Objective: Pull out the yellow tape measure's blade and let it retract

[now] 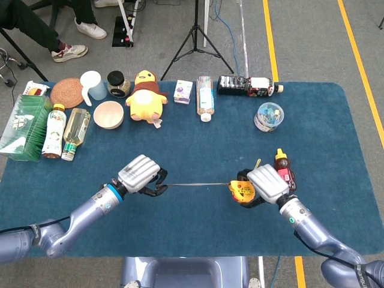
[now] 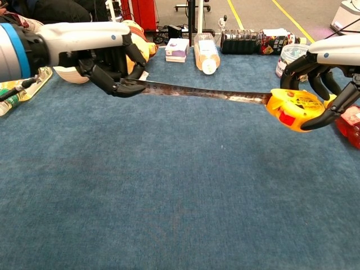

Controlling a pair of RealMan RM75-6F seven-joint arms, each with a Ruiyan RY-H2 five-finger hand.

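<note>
Both of your hands are on the job here. Your right hand (image 1: 266,184) has its fingers wrapped around the yellow tape measure (image 2: 293,106), holding the case just above the blue table mat (image 1: 198,234); in the chest view you can see fingers curled over the top and one hooked under the front. Your left hand (image 1: 140,174) is pinching the tip of the blade (image 2: 202,93) between thumb and fingers, so it's closed on the blade end, not loose. The blade runs straight between the two hands, pulled out and hanging clear of the mat, with its printed face turned toward the chest camera.

Taking the tape measure as your landmark: the yellow-capped sauce bottle (image 1: 282,166) lies just beside it, on the far side from the left hand, close to your right hand's fingers. The clear tub of clips (image 1: 268,116) sits behind it, well apart. Further back from the tape measure, along the far edge of the mat, there's the dark drink bottle (image 1: 247,86) on its side, and off toward the left hand's side the yellow plush duck (image 1: 146,96) and the bowl (image 1: 108,114)
</note>
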